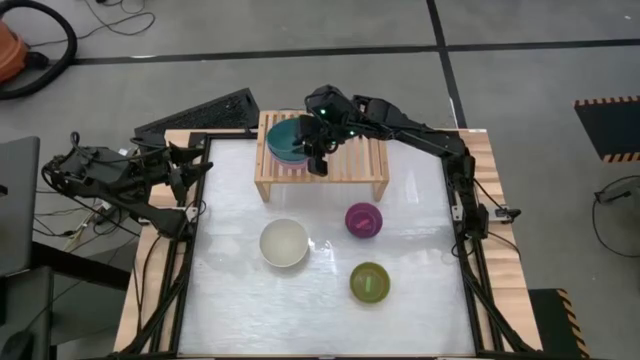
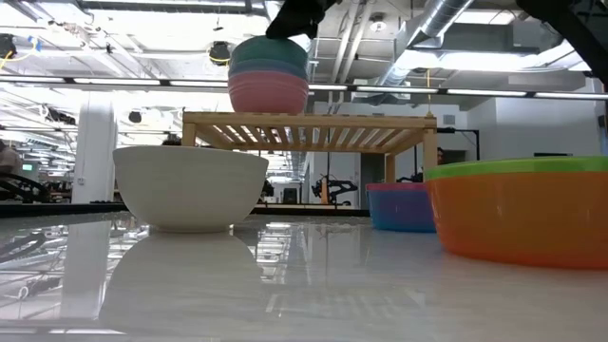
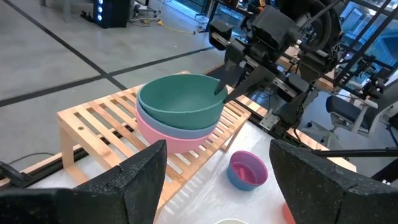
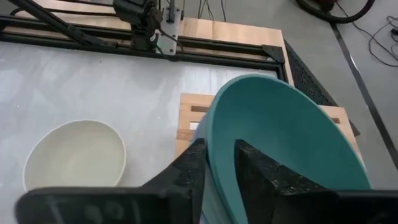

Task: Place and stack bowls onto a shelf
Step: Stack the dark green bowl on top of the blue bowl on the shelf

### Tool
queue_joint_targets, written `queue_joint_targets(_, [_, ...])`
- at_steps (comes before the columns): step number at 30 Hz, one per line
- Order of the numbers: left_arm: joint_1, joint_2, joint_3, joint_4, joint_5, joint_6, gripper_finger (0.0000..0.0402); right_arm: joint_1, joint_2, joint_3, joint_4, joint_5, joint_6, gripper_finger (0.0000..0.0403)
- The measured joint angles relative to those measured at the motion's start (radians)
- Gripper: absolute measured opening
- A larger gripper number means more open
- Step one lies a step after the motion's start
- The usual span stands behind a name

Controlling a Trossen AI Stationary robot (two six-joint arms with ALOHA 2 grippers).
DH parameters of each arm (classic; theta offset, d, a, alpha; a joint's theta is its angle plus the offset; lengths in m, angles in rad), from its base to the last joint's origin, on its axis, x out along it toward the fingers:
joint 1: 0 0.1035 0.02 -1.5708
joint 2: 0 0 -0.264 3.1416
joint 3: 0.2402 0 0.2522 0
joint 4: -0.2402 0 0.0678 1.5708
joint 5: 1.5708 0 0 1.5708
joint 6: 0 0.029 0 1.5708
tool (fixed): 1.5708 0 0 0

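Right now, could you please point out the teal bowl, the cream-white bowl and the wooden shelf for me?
teal bowl (image 3: 177, 99): left wrist view, inside of its hollow.
cream-white bowl (image 1: 284, 243): high view, centre of its inside.
wooden shelf (image 1: 360, 158): high view, bare slats of its top.

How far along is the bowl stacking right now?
Done: pink bowl and blue-grey bowl stacked on the shelf. In hand: right claw pinches the teal bowl rim atop them. Left: cream-white bowl, purple-lined and olive-lined nested pairs on the table. Left claw open, waiting.
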Motion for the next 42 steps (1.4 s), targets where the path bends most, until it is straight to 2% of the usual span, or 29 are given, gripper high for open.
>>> queue_joint_targets(5, [0.0, 0.0, 0.0, 0.0, 0.0, 0.002, 0.0268, 0.004, 0.0, 0.0, 0.042, 0.0, -0.02, 0.0145])
queue_joint_targets(9, [0.0, 0.0, 0.0, 0.0, 0.0, 0.003, 0.0268, 0.028, -0.023, -0.001, 0.081, 0.001, -0.02, 0.0135])
queue_joint_targets(11, [0.0, 0.0, 0.0, 0.0, 0.0, 0.003, 0.0268, 0.043, -0.044, 0.0, 0.101, 0.03, -0.03, 0.0118])
queue_joint_targets(14, [0.0, 0.0, 0.0, 0.0, 0.0, 0.003, 0.0268, 0.076, -0.052, 0.002, 0.095, 0.189, 0.02, 0.0067])
queue_joint_targets(16, [0.0, 0.0, 0.0, -0.001, 0.0, 0.004, 0.0268, 0.104, -0.046, 0.0, 0.076, 0.267, -0.005, 0.0024])
queue_joint_targets(17, [0.0, 0.0, 0.0, -0.001, 0.0, 0.008, 0.0268, 0.121, -0.035, -0.001, 0.08, 0.315, -0.028, 0.0018])
queue_joint_targets(20, [0.0, 0.0, 0.0, -0.001, 0.0, 0.011, 0.0268, 0.161, -0.009, -0.001, 0.091, 0.451, -0.053, 0.0019])
queue_joint_targets(22, [0.0, 0.0, 0.0, -0.001, 0.0, 0.014, 0.0268, 0.172, 0.012, 0.0, 0.095, 0.491, -0.05, 0.0018])
queue_joint_targets(28, [0.0, 0.0, 0.0, -0.001, 0.0, 0.019, 0.0268, 0.168, 0.014, -0.039, 0.098, 0.553, -0.045, 0.0018])
queue_joint_targets(38, [0.0, 0.0, 0.0, -0.001, 0.0, 0.018, 0.0268, 0.172, 0.018, -0.095, 0.123, 0.564, -0.053, 0.0018])
queue_joint_targets(42, [0.0, 0.0, 0.0, -0.001, 0.0, 0.018, 0.0268, 0.195, -0.002, -0.081, 0.146, 0.651, -0.097, 0.0028])
